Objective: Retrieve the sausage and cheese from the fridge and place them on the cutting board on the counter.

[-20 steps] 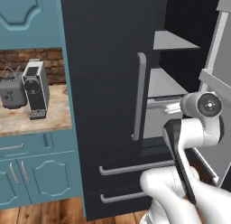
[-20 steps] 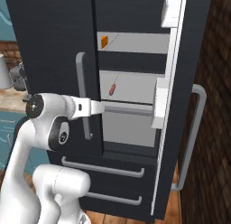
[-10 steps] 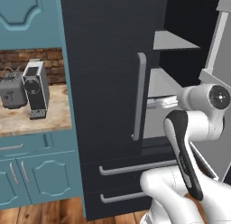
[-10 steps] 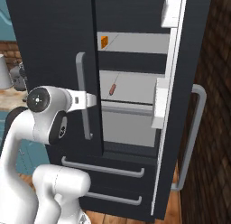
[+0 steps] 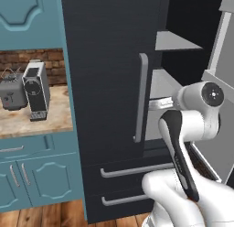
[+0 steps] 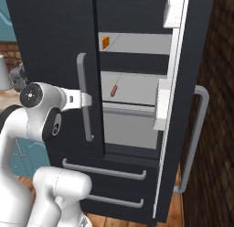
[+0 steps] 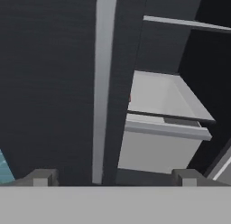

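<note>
While I hold the arm before the fridge (image 6: 55, 47):
Door: right one swung open, left one shut.
Sausage (image 6: 113, 89): one, on the middle shelf (image 6: 137, 91).
Cheese (image 6: 105, 42): one wedge, on the shelf above.
End effector (image 7: 113, 175): fingers spread wide, empty, facing the left door's handle (image 7: 103, 83).
Worktop (image 5: 34, 121): two appliances, left of fridge.

A black-and-silver coffee machine (image 5: 35, 90) stands beside a grey toaster (image 5: 13, 93), touching.
</note>
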